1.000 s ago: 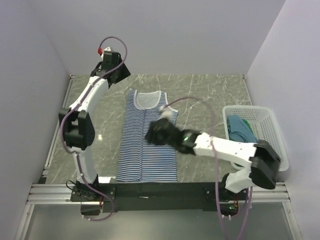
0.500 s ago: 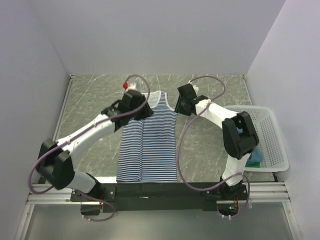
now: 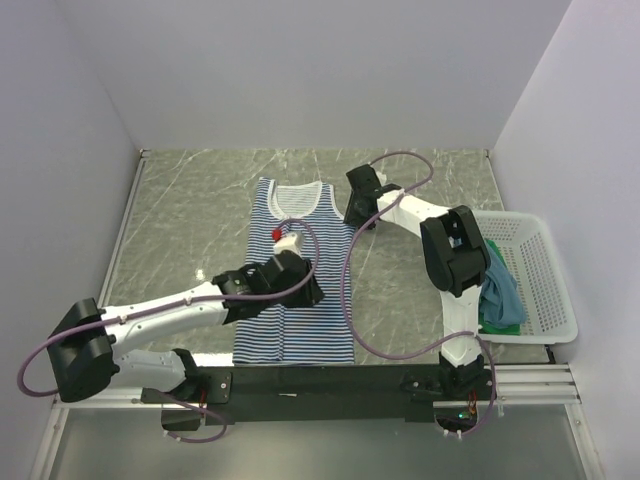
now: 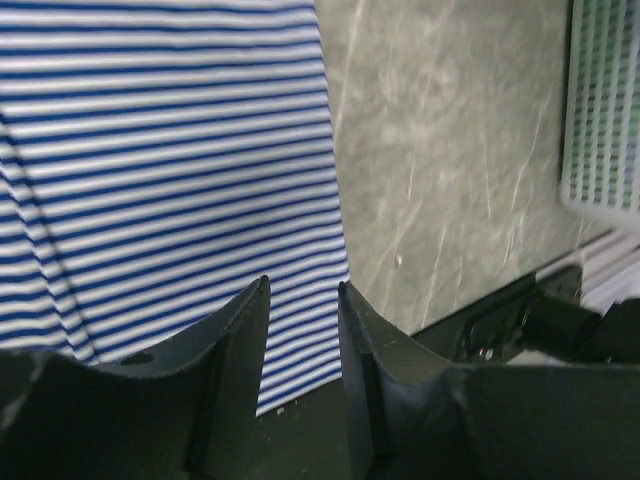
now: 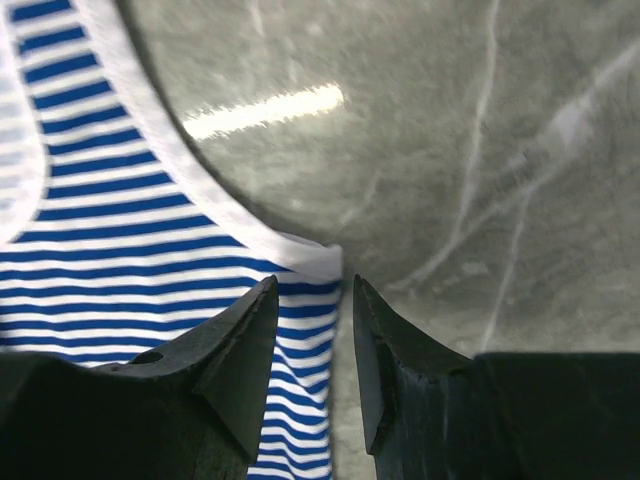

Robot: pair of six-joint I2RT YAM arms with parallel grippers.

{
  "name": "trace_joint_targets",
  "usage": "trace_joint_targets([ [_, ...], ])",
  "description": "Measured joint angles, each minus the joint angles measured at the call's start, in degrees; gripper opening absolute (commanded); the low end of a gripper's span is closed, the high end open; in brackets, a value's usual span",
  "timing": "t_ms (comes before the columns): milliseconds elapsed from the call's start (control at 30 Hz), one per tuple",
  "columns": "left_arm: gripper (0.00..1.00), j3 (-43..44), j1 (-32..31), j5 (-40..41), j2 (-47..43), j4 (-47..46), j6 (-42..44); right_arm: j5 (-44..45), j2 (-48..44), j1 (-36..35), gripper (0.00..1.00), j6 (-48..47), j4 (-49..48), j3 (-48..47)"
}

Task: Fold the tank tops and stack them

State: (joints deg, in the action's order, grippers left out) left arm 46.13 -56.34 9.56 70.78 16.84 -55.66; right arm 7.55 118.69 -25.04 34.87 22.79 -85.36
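Observation:
The navy-and-white striped tank top (image 3: 298, 335) lies flat in the middle of the table, neckline toward the back. My left gripper (image 3: 308, 290) hovers over its lower right part. In the left wrist view the jaws (image 4: 302, 290) stand apart above the stripes (image 4: 150, 150) near the hem corner, holding nothing. My right gripper (image 3: 353, 214) is at the top's right armhole. In the right wrist view its jaws (image 5: 315, 285) are open and straddle the side edge just below the white trim (image 5: 120, 250). A teal top (image 3: 503, 290) and a green one (image 3: 512, 323) lie in the basket.
A white mesh basket (image 3: 560, 290) stands at the table's right edge. The black front rail (image 3: 330, 380) runs along the near side, just below the top's hem. Grey walls close the table at the back and on both sides.
The left arm swung from the back left corner down over the top to its lower right part. The right arm moved from the top's middle to its right armhole.

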Motion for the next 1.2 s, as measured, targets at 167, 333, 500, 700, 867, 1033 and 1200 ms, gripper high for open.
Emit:
trace_joint_targets([
  [167,0.38,-0.2,-7.0,1.9,2.0,-0.5,-1.4,0.7,0.0,0.0,0.38,0.2,0.3,1.5],
  [333,0.37,1.2,-12.9,3.9,8.3,-0.7,-2.7,0.9,0.0,0.1,0.14,0.7,0.0,1.5],
  [500,0.37,4.8,-17.6,5.9,14.5,-0.1,-3.8,0.2,-0.1,1.0,0.0,1.6,-2.3,2.9],
  [700,0.38,8.3,-20.7,7.4,19.3,0.4,-4.1,-1.5,-3.7,4.0,0.0,3.2,-7.3,9.5],
  [867,0.39,11.0,-22.8,8.5,23.4,1.1,-4.9,-2.6,-5.7,6.0,0.0,3.8,-9.1,12.9],
  [1033,0.4,14.6,-24.6,10.3,27.4,3.7,-6.1,-3.1,-6.3,6.4,0.0,4.1,-10.8,14.4],
  [1200,0.41,17.4,-26.8,12.1,30.1,7.0,-7.6,-4.6,-6.8,7.0,0.0,4.3,-12.5,15.6],
])
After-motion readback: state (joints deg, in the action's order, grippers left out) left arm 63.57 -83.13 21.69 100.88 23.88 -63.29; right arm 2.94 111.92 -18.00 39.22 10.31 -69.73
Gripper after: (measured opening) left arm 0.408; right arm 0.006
